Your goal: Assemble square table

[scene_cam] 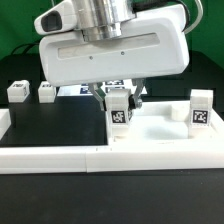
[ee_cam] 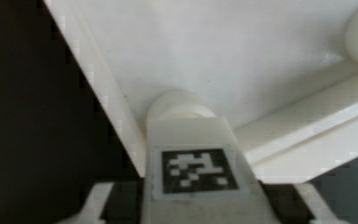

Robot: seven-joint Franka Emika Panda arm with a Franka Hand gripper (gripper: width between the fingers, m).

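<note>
The square table's white slab [scene_cam: 160, 138] lies at the exterior view's right, with its raised rim [ee_cam: 322, 118] showing in the wrist view. My gripper [scene_cam: 119, 104] is shut on a white tagged leg block [scene_cam: 120, 113] and holds it upright at the slab's left part. I cannot tell whether it touches the slab. In the wrist view the leg [ee_cam: 195, 150] sits between my fingers [ee_cam: 105, 204], its rounded end towards the slab surface [ee_cam: 194, 50]. A second leg [scene_cam: 200, 110] stands upright at the slab's right side. Two more leg blocks [scene_cam: 17, 92] [scene_cam: 46, 92] lie on the black table at the left.
A long white border bar [scene_cam: 50, 157] runs along the table's front, and another white bar [scene_cam: 4, 125] stands at the left. The marker board [scene_cam: 72, 90] lies behind, partly hidden by my hand.
</note>
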